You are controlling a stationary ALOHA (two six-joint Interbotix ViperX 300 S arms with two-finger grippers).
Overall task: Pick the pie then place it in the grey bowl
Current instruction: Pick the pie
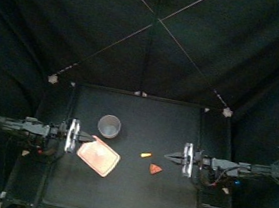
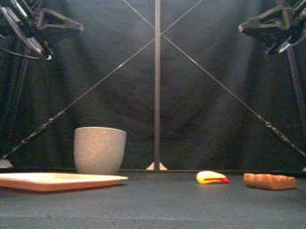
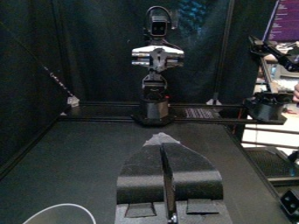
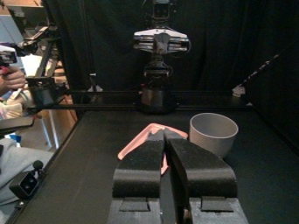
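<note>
Yellow toy (image 2: 210, 177) lies between pie (image 2: 270, 181) and grey bowl (image 2: 99, 149), pink tray (image 2: 60, 181) nearby.

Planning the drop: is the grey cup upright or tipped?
Upright: the grey cup stands on its base, mouth facing up.

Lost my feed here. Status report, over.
Parked, jaws shut: left gripper, right gripper. Pie untouched on table. Yellow toy beside pie, toward cup.

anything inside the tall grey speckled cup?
The tall grey speckled cup shows only plain grey inside from above, nothing sticking out. In the front view its wall hides the bottom.
</note>
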